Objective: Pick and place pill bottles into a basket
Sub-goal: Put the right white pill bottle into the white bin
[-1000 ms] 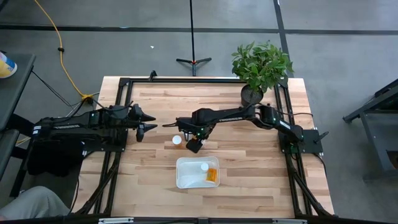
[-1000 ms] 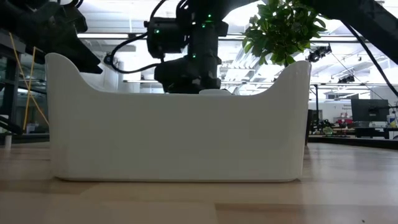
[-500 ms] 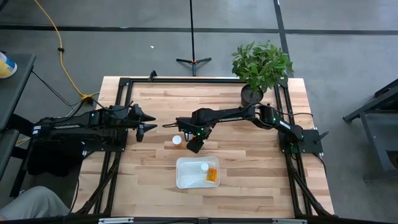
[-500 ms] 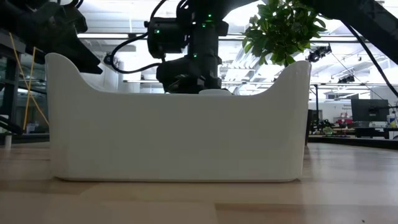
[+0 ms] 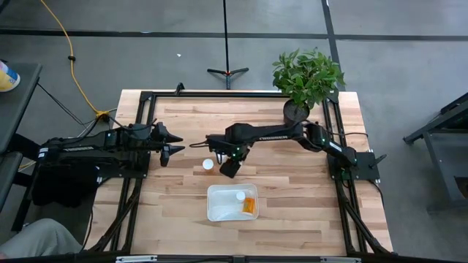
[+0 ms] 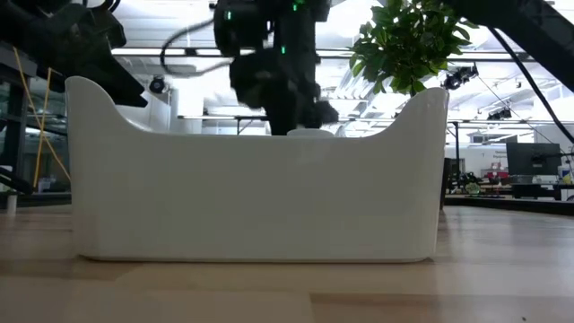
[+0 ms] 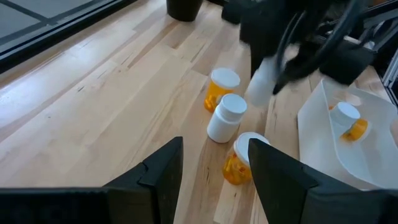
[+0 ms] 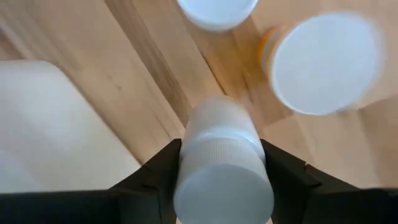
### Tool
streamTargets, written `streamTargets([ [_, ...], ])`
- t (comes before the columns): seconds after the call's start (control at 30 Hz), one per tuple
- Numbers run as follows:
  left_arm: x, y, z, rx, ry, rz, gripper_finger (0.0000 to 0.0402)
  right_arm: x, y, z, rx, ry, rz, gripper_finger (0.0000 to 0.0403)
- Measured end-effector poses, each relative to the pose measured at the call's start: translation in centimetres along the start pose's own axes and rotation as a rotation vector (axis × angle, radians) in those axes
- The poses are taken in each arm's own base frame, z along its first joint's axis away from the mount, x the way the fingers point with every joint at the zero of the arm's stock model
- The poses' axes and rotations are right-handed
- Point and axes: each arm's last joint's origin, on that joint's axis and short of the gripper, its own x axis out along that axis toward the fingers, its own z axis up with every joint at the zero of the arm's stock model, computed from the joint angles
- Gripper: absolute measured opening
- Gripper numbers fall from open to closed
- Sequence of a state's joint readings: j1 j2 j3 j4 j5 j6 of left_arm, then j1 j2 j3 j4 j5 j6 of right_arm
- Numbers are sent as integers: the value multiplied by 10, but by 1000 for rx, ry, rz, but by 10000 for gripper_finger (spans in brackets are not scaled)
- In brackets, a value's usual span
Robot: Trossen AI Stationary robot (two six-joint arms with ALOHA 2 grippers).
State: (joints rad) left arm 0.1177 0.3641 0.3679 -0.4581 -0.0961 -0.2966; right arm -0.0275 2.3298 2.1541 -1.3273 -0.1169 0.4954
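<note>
My right gripper (image 5: 228,166) is shut on a whitish pill bottle (image 7: 261,81) above the table, just beyond the far edge of the white basket (image 5: 212,212). Three bottles stand on the wood under and beside it: an orange one (image 7: 221,87), a white-looking one (image 7: 227,117) and another orange one (image 7: 239,160). One orange bottle (image 5: 249,207) lies in the basket. My left gripper (image 5: 175,142) waits open and empty at the table's left. Its fingers show in the left wrist view (image 7: 211,168). My right gripper pinches the whitish bottle by its sides (image 8: 186,155) between its two fingers (image 8: 155,180). It comes from above, pointing down. The bottle slants below the fingers (image 7: 255,93), lifted clear of the table and of the other bottles.
A potted plant (image 5: 307,77) stands at the table's far right corner. The basket's tall white wall (image 6: 251,197) fills the low view. A black frame runs along the table's edges (image 5: 146,98). Bare wood lies to the left and right of the basket.
My right gripper has gone up with the whitish bottle, rising above the basket's rim line in the low view and tipping a little. The bottle is now clear of the table. My left arm has kept still.
</note>
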Motion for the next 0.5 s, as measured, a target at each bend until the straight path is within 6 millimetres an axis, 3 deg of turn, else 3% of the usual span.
streamTargets([
  [0.23,0,0,0,0,2,1,216,-52,12,-4,-26,-96,-2,166],
  [0.5,0,0,-1,1,9,5,216,-60,47,-31,-87,-86,81,166],
])
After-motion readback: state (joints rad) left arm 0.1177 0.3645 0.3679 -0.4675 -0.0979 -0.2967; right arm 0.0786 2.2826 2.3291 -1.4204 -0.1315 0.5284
